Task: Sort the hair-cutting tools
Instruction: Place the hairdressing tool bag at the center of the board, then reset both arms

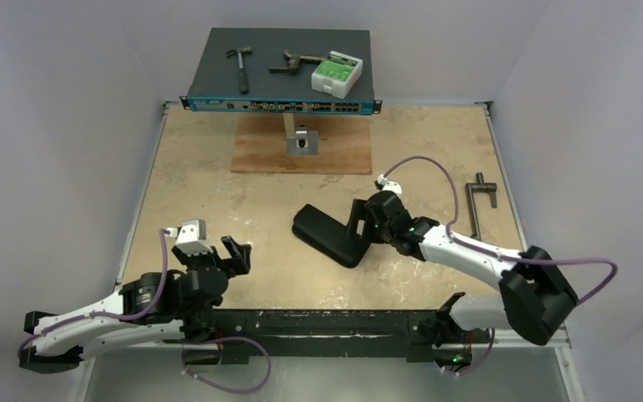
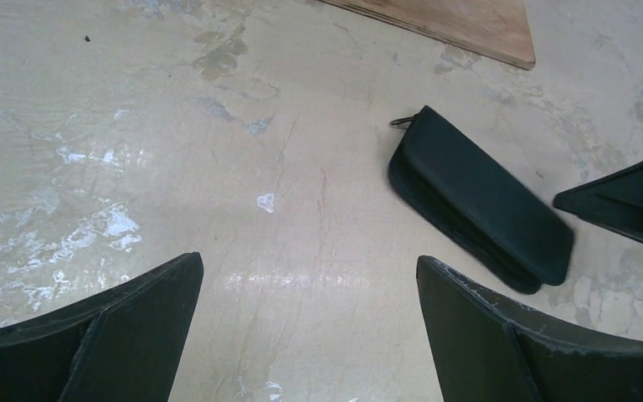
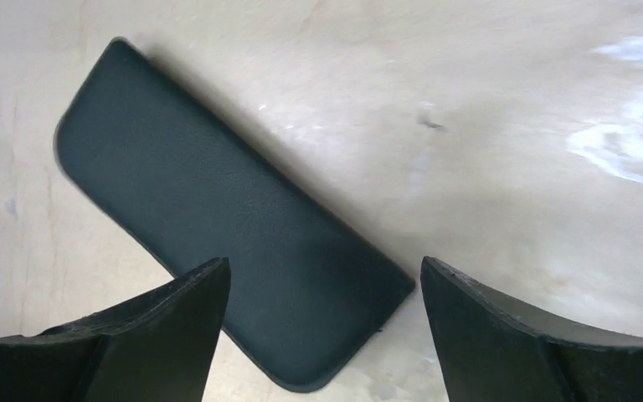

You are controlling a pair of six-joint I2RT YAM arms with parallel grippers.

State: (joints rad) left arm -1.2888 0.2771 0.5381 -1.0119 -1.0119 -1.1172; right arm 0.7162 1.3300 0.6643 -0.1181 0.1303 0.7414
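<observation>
r gripper (image 3: 324, 261), jaws wide, over black case (image 3: 218, 209); tbl (image 1: 218, 167) edges far.

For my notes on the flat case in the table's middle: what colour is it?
The case is plain black; the right wrist view shows it best.

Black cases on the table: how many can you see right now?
1. The black case lies closed mid-table, directly under the open right gripper. Nothing seems to hide another.
</observation>
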